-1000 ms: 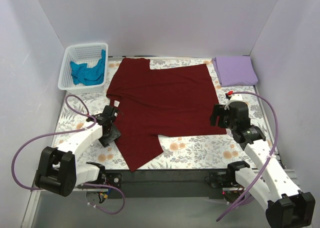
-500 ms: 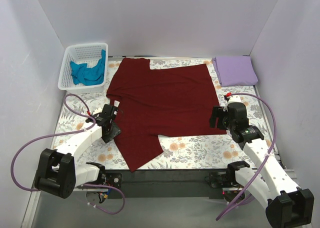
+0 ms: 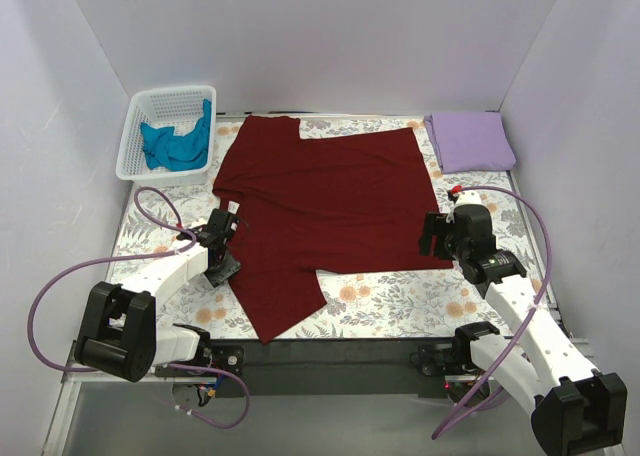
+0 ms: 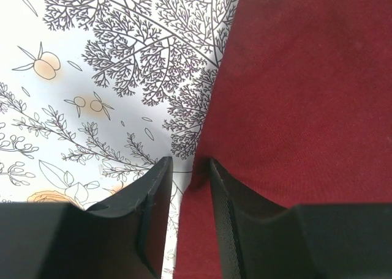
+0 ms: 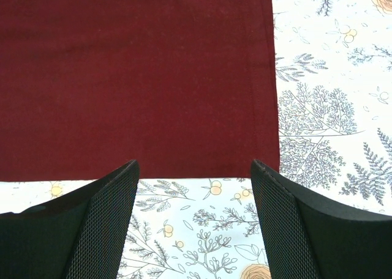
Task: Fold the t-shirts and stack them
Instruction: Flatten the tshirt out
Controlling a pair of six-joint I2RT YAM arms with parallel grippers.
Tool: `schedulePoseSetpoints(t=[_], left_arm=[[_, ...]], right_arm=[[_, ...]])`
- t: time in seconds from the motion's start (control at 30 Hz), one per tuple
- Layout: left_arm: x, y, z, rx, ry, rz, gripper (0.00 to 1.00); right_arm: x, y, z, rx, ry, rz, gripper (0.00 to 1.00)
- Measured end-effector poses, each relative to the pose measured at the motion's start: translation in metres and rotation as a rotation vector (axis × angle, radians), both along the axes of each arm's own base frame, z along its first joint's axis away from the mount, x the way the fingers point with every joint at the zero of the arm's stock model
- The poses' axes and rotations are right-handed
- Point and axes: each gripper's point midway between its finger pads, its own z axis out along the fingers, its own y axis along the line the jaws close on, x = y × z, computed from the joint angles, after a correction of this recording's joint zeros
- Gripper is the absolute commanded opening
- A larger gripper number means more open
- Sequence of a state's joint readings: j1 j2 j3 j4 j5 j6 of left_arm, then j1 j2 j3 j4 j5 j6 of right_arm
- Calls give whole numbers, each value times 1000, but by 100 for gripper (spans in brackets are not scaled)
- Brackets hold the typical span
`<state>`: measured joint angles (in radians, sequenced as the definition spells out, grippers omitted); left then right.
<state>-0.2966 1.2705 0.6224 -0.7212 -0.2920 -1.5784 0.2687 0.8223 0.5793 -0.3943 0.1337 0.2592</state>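
Observation:
The dark maroon t-shirt [image 3: 330, 201] lies spread flat on the floral cloth, with one sleeve reaching toward the near edge. My left gripper [image 3: 226, 264] is at the shirt's left edge. In the left wrist view [image 4: 188, 166] its jaws are nearly together, with the puckered maroon hem [image 4: 294, 107] between them. My right gripper [image 3: 432, 234] is open above the shirt's near right corner [image 5: 135, 77]. In the right wrist view [image 5: 195, 164] its jaws are wide and empty. The lavender t-shirt [image 3: 470, 141] lies folded at the back right. The teal t-shirt [image 3: 175, 144] lies crumpled in the basket.
A white lattice basket [image 3: 165, 98] stands at the back left corner. The floral grey and orange cloth [image 3: 400, 301] covers the table. Pale walls close in on the left, back and right. Purple cables loop beside both arms.
My left gripper has shifted a little up along the shirt's left edge. My right gripper has barely moved. The shirt lies as before.

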Motion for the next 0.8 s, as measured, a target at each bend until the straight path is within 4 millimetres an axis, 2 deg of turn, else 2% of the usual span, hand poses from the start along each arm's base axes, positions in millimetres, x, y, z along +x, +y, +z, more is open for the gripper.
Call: schedulePoseSetpoints(t=[0.13, 0.2, 0.27, 0.37, 0.43, 0.5, 0.57, 0.6, 0.8], left_arm=[[0, 0, 0, 1, 4, 0, 28], [-1, 0, 0, 0, 5, -1, 22], [-1, 0, 0, -2, 9, -5, 20], [-2, -1, 0, -6, 11, -10, 16], [-1, -2, 0, -9, 11, -15, 13], [-1, -3, 0, -10, 11, -22, 5], [-1, -4, 0, -12, 8, -29, 4], [-1, -5, 0, -13, 6, -35, 0], [0, -6, 1, -13, 0, -49, 0]], right_arm=[[0, -4, -7, -19, 25, -22, 80], [-2, -8, -12, -35, 50, -39, 84], [-4, -11, -20, -47, 86, -61, 86], [-9, -18, -35, -59, 159, -100, 85], [-12, -24, -44, -60, 206, -130, 84], [-15, -31, -51, -55, 245, -164, 83], [-15, -38, -56, -42, 272, -203, 81], [-15, -41, -59, -40, 285, -218, 80], [-18, -49, -76, -23, 367, -262, 70]])
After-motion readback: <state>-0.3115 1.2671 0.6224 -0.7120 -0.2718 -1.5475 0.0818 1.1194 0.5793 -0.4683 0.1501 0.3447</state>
